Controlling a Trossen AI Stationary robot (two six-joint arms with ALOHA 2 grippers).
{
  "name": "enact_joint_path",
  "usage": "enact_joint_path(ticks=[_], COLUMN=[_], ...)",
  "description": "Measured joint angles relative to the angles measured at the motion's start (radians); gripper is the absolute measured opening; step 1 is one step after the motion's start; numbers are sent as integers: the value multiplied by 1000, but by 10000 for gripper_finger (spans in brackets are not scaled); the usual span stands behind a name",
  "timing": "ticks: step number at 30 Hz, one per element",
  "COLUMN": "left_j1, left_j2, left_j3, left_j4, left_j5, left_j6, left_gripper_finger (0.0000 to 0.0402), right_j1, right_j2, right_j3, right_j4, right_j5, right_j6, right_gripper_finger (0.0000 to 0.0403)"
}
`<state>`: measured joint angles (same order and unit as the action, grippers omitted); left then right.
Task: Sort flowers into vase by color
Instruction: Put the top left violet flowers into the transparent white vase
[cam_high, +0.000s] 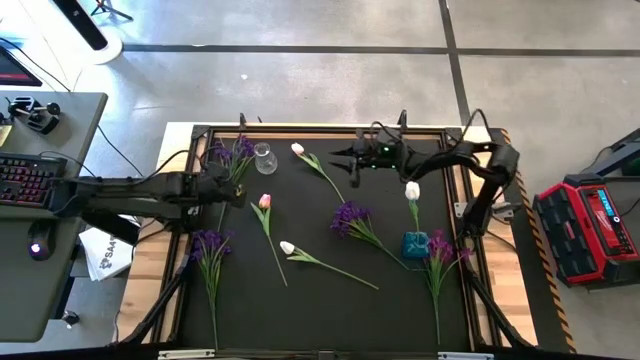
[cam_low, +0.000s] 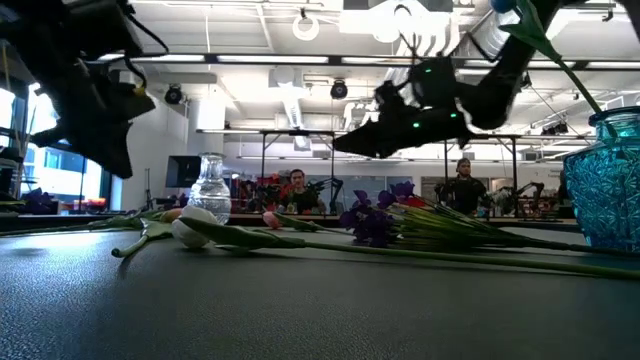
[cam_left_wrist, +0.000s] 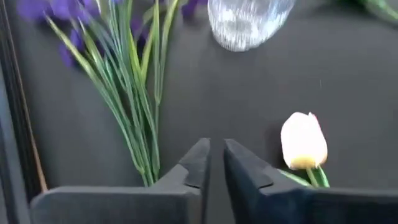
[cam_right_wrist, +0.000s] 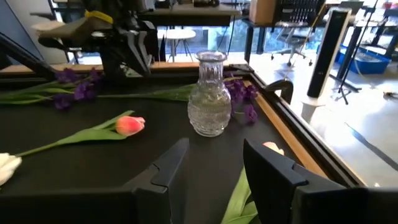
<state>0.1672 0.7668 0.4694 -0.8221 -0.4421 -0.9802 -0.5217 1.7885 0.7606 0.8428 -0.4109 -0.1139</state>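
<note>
Flowers lie scattered over the black mat (cam_high: 320, 300), and going from the left side across: the left gripper (cam_high: 238, 192) hangs low near the mat's left edge, its fingers (cam_left_wrist: 196, 163) nearly together with only a thin slit between them and nothing held. Just beyond its tips are a purple spray (cam_high: 232, 155) at the far left corner and, beside that, the clear glass vase (cam_high: 264, 158), standing upright and empty. A second purple spray (cam_high: 209, 247) lies nearer the front on the left, with a pink tulip (cam_high: 265, 202) and a white tulip (cam_high: 288, 247) toward the middle. Farther back is a pale pink tulip (cam_high: 298, 149); the right gripper (cam_high: 338, 156) hovers beside it, pointing at the glass vase, its fingers (cam_right_wrist: 163, 168) partly spread and empty. A third purple spray (cam_high: 350, 216) lies right of centre. At the right, a blue vase (cam_high: 416, 243) holds one white tulip (cam_high: 412, 190), with a magenta spray (cam_high: 440, 248) on the mat beside it.
</note>
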Motion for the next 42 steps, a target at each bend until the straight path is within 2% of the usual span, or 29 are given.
enact_joint_path(ticks=[4,10,13,16,25,31,36,42], left_j1=[44,89,98,104,108,108,120,121], left_j2=[34,119,175,237,398,462,485,453], left_j3=[0,0,0,-3,-64,-64,-61,-64], left_j4=[-15,-56,-29,5,145,147,151,131], left_j5=[72,24,-29,-66,-102,-103,-68,-51], left_j6=[-15,-84,-90,-92,-190,-221,-224,-212], left_gripper_finger=[108,206,229,232,200,163,106,10], right_j1=[4,17,25,40,125,178,213,255], right_j2=[34,38,38,38,38,38,38,38], right_j3=[67,95,95,95,95,95,95,95], right_j4=[-85,-137,-138,-150,-179,-227,-230,-230], right_j5=[-1,-6,-7,-8,-79,-79,-79,-79], right_j6=[-23,-52,-52,-52,-71,-113,-123,-123], right_gripper_finger=[134,134,134,134,134,134,134,134])
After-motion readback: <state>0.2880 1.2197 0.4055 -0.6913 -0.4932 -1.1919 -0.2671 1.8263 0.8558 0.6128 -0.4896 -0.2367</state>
